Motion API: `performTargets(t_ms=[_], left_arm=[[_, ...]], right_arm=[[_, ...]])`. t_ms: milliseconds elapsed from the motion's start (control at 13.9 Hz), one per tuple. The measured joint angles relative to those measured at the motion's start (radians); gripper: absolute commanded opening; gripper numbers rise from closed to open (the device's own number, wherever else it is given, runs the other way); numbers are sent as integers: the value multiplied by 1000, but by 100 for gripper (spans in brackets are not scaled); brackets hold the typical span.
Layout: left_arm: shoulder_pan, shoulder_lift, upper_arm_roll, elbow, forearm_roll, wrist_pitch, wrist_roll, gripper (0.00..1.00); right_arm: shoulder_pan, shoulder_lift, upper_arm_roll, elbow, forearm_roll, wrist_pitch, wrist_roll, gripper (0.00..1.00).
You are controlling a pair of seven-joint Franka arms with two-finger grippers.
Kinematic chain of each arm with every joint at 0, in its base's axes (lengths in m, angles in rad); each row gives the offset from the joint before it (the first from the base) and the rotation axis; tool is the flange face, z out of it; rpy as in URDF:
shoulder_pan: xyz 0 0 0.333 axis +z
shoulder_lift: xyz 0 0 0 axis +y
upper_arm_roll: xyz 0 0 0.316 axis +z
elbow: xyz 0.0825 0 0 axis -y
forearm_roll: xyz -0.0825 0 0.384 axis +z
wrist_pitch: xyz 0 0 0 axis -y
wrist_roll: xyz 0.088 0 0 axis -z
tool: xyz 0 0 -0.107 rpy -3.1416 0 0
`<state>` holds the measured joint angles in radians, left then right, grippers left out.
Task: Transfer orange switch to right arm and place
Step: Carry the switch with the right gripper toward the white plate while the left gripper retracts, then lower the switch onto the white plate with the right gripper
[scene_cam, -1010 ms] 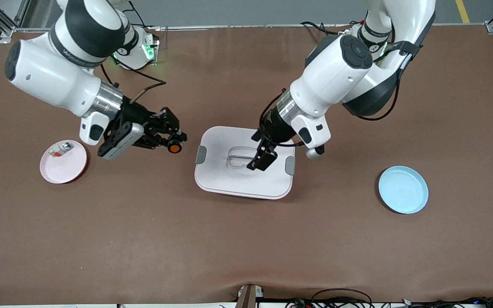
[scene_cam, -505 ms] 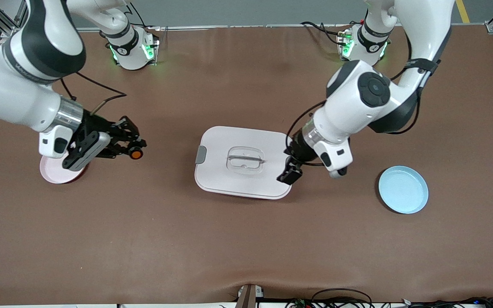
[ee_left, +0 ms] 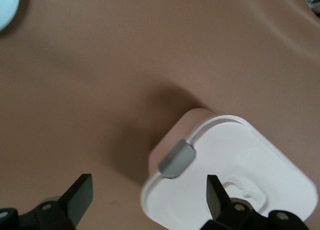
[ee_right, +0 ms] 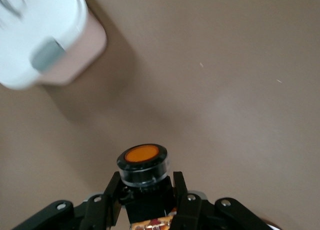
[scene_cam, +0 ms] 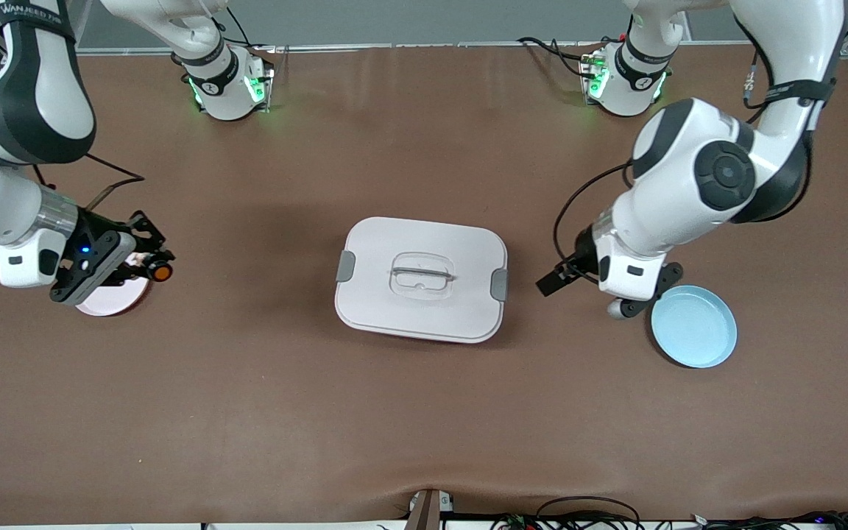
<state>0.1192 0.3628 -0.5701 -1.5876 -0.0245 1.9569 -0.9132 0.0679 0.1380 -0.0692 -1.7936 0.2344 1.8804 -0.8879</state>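
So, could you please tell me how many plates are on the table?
2: a round pink plate under the right hand, and a round light-blue plate at the left arm's end.

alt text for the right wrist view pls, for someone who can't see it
The right gripper is shut on the orange switch, whose round orange cap faces the camera, over the bare brown table. A corner of the white lidded box with a grey latch shows at the frame's edge.
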Motion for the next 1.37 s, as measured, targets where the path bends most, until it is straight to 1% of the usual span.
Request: performTargets(t_ms=[216,361,577,866,1010,1082,1371], left_arm=[[88,-10,1,-6,37,-10,284,100],[145,-13,2,-6,64,-10,433,100],[227,-27,1,-6,73,-10,546,100],[333,-49,0,1,74,-10,708,100],[374,-55,0,9,74,-10,755,100],[389,-59,0,11,74,-10,773,100],[437,-86,0,15,74,-10,807,100]], right_arm=[[-33,19,0,0,-117,3,-102,0],[-38,25,0,0,-158,11,-162,0],[-58,26,0,-24,-187,54,-269,0],[-116,31,-1,-132,-217,200,-444,0],[-145,36,-1,-173,-237,232,-493,0],[-156,41,-1,-186,-254,245,-506,0],[-175,56,-1,-250,-368,339,-541,0]])
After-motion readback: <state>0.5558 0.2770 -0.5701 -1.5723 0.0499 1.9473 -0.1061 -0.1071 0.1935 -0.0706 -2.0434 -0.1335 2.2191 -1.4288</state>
